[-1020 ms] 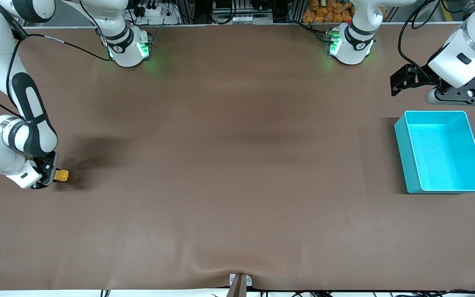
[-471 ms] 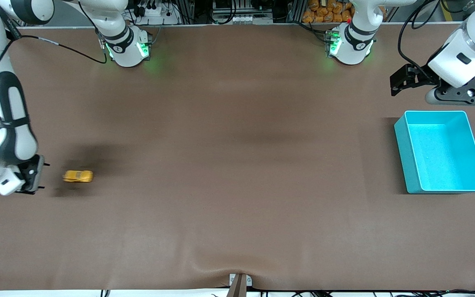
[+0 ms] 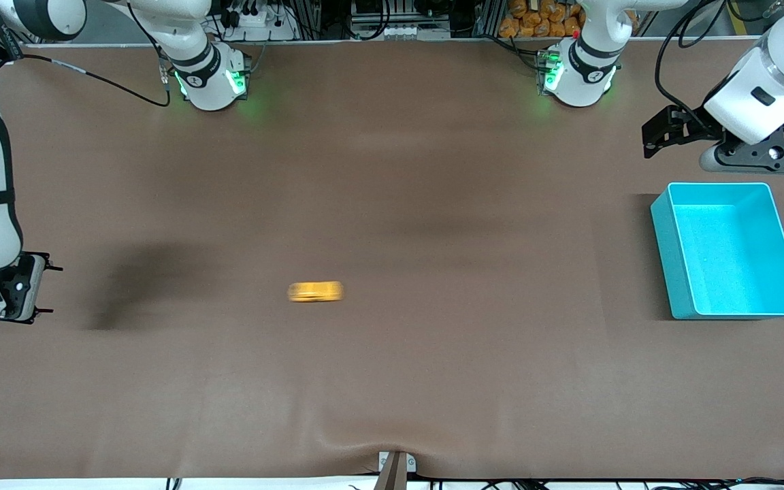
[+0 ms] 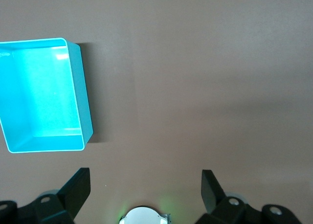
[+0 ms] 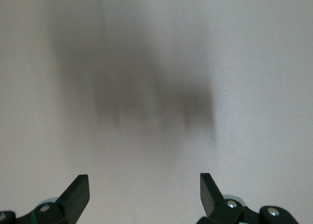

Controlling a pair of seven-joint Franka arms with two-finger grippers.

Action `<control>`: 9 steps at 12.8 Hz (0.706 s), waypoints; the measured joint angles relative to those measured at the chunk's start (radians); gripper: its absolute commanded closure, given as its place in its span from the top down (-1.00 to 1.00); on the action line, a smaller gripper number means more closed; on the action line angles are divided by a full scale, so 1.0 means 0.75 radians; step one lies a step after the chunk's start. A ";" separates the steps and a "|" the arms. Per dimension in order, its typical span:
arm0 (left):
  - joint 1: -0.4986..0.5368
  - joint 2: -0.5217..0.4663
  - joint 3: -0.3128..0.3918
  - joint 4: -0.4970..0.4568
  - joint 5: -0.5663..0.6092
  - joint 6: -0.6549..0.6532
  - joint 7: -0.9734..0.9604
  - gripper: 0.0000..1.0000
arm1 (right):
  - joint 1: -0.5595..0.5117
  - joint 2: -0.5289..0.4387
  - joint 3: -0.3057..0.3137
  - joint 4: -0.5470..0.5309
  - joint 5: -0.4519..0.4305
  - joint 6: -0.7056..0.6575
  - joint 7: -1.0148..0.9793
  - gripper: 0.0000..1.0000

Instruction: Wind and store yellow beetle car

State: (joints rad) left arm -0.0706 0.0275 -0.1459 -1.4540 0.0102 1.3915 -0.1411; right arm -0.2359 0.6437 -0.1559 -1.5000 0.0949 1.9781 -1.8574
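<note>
Your right end effector (image 3: pixel 24 291) hangs released at the desk (image 3: pixel 392 381) edge; the car (image 3: pixel 315 291) runs free toward the bin (image 3: pixel 667 258), where your spread left end effector (image 4: pixel 145 190) waits.

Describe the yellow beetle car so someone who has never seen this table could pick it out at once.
Start from the brown table and the turquoise bin at the left arm's end. The yellow beetle car sits on bare cloth near the table's middle, toward the right arm's end from the bin and touched by neither gripper. It is the only small yellow-orange thing there, motion-blurred and far smaller than the bin.
</note>
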 measured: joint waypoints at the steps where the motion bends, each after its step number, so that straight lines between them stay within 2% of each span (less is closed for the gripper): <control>1: 0.001 0.001 0.000 -0.001 0.000 0.000 0.000 1.00 | -0.004 0.000 0.000 0.001 0.006 0.000 0.000 1.00; 6: 0.002 0.014 0.000 -0.002 0.000 0.000 0.000 1.00 | -0.027 0.000 -0.002 0.028 0.021 -0.004 0.000 1.00; 9: 0.002 0.017 0.000 -0.002 0.000 0.000 0.000 1.00 | -0.047 -0.001 -0.002 0.117 0.053 -0.018 0.000 1.00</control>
State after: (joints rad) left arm -0.0693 0.0400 -0.1459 -1.4556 0.0102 1.3915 -0.1412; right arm -0.2710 0.6427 -0.1577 -1.4126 0.1348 1.9647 -1.8573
